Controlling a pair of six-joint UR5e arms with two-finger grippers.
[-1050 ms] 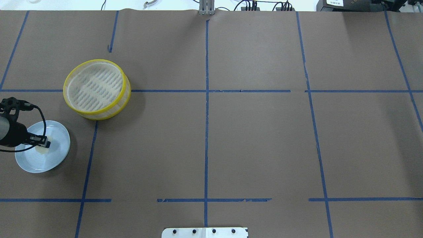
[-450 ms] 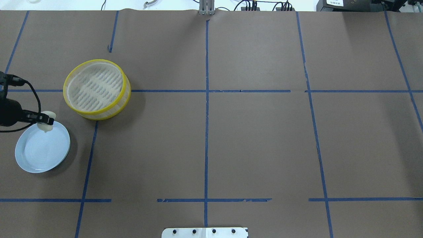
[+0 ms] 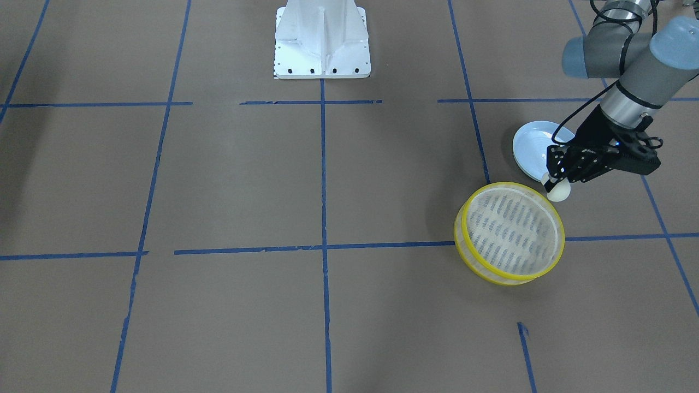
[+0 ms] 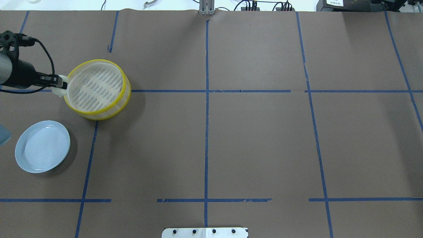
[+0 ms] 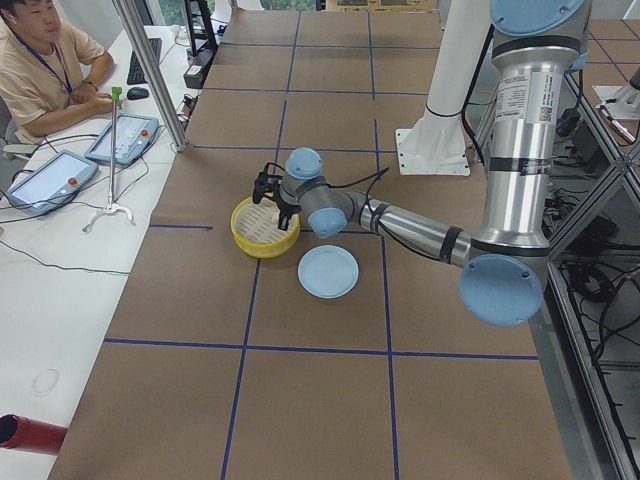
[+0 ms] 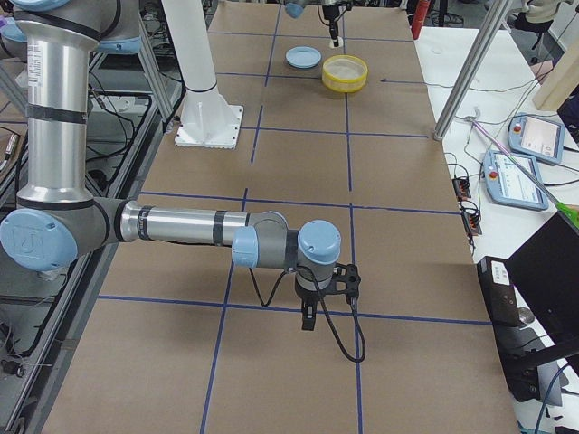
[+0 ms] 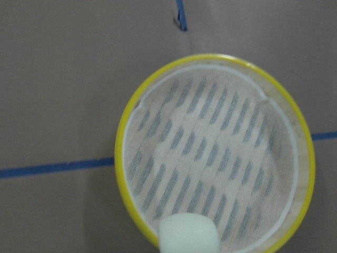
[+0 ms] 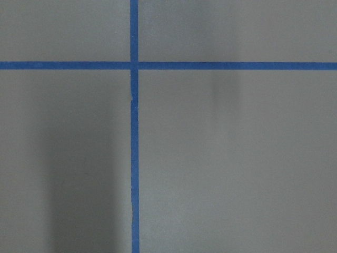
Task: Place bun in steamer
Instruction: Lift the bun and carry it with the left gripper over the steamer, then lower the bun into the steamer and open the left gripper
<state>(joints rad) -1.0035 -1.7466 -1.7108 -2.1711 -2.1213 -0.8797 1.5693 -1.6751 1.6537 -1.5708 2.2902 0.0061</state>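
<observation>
Over the left rim of the steamer (image 4: pixel 97 113), the left arm's jaws clench the bun (image 4: pixel 60 88), which a second ago lay on the blue plate (image 4: pixel 43 147) and now hangs clear of the surface at the yellow edge. Lift and carry look done; a short move inward and a release seem to remain.

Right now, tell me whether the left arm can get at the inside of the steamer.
Probably yes. The left gripper holds the bun right at the rim of the steamer. The basket is open-topped and empty, and nothing stands between them.
</observation>
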